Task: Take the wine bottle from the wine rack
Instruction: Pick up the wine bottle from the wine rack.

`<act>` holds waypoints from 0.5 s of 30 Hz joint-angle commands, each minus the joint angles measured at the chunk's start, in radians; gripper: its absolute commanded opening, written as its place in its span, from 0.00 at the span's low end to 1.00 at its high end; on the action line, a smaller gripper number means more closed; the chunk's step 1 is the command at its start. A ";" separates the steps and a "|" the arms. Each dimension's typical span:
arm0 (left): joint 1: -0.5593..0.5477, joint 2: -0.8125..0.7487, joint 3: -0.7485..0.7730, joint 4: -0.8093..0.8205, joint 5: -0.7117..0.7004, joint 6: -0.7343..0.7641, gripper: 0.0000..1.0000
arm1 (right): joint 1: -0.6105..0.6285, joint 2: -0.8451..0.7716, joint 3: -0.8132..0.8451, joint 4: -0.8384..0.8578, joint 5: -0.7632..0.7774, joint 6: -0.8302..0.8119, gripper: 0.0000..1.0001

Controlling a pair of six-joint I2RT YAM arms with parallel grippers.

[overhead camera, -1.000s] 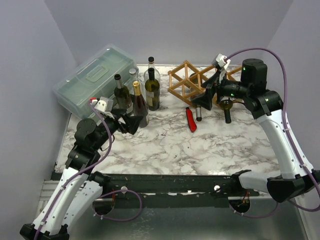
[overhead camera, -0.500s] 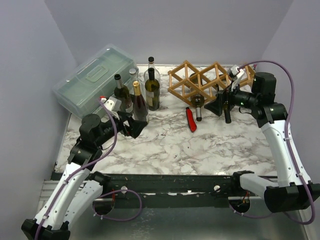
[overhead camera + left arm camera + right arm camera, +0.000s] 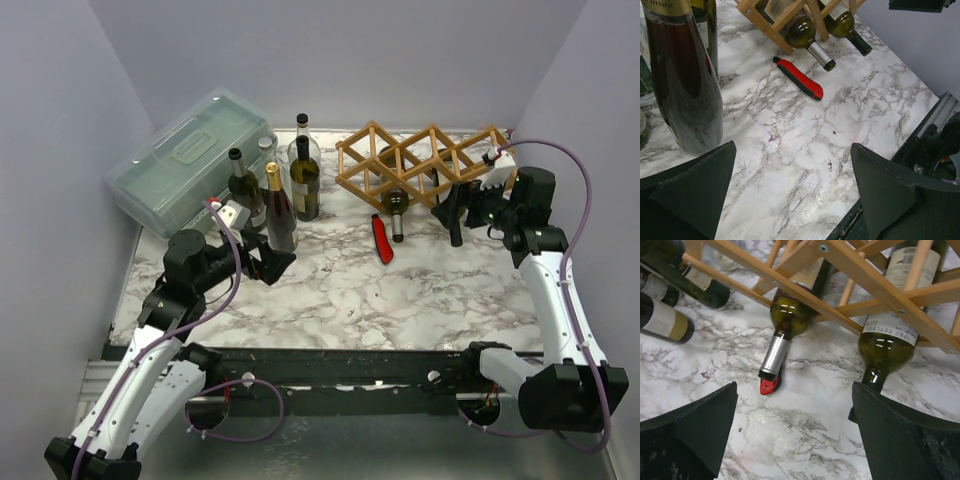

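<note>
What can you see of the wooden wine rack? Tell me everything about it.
The wine rack is a light-brown lattice of thin wooden slats, screwed at the joints, forming a row of diamond-shaped cells. It stands on the marble table at the back right. A silver-capped bottle and a dark-capped bottle, both green glass, lie low in it, necks pointing toward the arms.

White marbled surface (image 3: 400, 290). Far left: translucent lidded box (image 3: 190, 160). Just right of it, cluster of upright bottles (image 3: 280, 215). Far right: wine rack (image 3: 401, 158). Red-handled tool (image 3: 382, 240) lying flat, just near of rack.
</note>
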 commanded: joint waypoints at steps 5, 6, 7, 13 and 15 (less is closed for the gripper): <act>0.005 -0.041 -0.020 -0.013 -0.016 0.017 0.99 | -0.014 -0.010 -0.113 0.189 0.255 0.124 0.99; 0.005 -0.044 -0.021 -0.013 -0.018 0.018 0.99 | -0.014 -0.010 -0.133 0.210 0.265 0.121 0.99; 0.005 -0.046 -0.021 -0.013 -0.019 0.019 0.99 | -0.013 -0.009 -0.155 0.241 0.270 0.117 0.99; 0.005 -0.047 -0.023 -0.016 -0.030 0.024 0.99 | -0.013 0.005 -0.298 0.416 0.324 0.077 0.99; 0.005 -0.050 -0.024 -0.017 -0.035 0.026 0.99 | -0.014 0.014 -0.342 0.481 0.348 0.068 0.99</act>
